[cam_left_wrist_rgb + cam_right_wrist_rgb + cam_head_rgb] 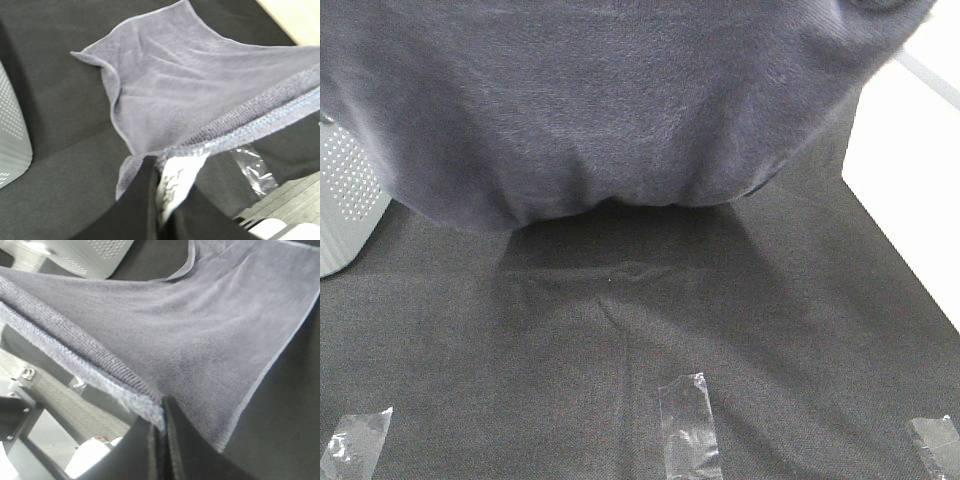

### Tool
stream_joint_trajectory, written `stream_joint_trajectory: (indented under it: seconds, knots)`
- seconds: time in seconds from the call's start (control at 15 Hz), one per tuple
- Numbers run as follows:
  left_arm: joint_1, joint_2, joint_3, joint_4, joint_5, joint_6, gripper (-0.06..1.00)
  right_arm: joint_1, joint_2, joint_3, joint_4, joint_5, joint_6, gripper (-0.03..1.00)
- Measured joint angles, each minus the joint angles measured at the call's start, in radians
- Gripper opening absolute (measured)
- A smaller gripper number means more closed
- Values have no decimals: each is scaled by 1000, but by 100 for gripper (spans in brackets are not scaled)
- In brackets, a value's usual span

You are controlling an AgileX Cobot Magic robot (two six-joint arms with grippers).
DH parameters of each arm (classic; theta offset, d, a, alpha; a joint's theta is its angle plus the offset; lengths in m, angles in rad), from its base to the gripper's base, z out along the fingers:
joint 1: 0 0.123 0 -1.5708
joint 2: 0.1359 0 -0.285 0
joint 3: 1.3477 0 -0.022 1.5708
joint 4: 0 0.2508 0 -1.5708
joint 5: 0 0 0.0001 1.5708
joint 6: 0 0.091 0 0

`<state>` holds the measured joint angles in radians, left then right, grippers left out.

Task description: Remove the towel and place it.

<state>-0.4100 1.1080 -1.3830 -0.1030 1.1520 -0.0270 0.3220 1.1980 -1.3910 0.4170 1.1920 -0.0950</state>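
The greyish-lavender towel (610, 100) hangs close in front of the high camera and fills the upper half of that view, sagging in the middle; both grippers are hidden there. In the left wrist view my left gripper (162, 200) is shut on one corner of the towel (190, 85), with its white label between the black fingers (140, 200). In the right wrist view my right gripper (161, 427) is shut on another corner of the towel (200, 325). The cloth hangs from each grip, clear of the black table covering (640, 330).
A grey perforated box (345, 200) stands at the left edge, also in the left wrist view (12, 145). Strips of clear tape (688, 425) lie on the black covering near the front. A white surface (905, 190) borders the right side.
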Motion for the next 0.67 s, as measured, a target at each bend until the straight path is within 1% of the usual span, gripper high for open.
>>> stream_joint_trajectory:
  seconds: [0.13,0.27,0.4,0.6,0.67]
  knots:
    - [0,-51,2,-20,1,1,1,0,-62,37,20,-10,12,2]
    - [0,-95,32,-72,3,16,1,0,-123,103,26,-18,29,2]
    - [0,-134,135,-122,6,21,1,0,-189,200,27,-19,40,2]
    - [0,-194,342,-208,0,27,1,0,-261,354,39,-19,55,2]
    - [0,-206,371,-221,-2,27,1,0,-273,378,42,-19,56,2]
